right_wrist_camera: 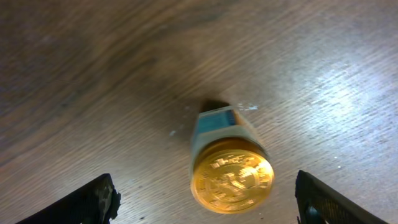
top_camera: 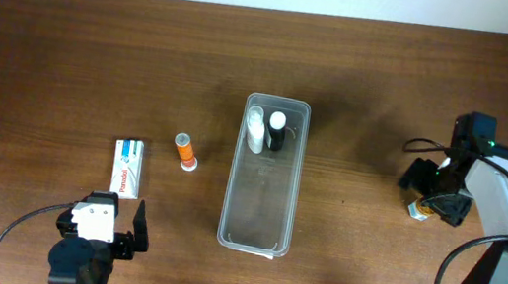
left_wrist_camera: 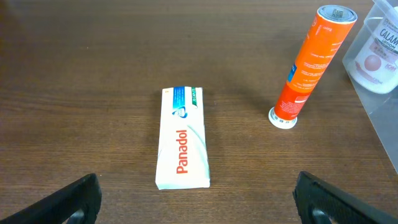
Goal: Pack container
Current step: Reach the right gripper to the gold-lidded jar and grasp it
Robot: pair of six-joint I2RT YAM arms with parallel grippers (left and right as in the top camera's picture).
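Straight ahead of the left gripper (top_camera: 103,223), the Panadol box (left_wrist_camera: 183,149) lies flat beyond its wide-spread fingers, with bare table (left_wrist_camera: 81,93) on either side. Further ahead to the right stands the orange tube (left_wrist_camera: 311,62), and the clear container (top_camera: 228,198) is beyond it. Two bottles fill the container's far end, and the rest is open. A gold-lidded jar (right_wrist_camera: 231,176) sits between the right gripper's (top_camera: 430,199) parted fingers, with clearance on both sides.
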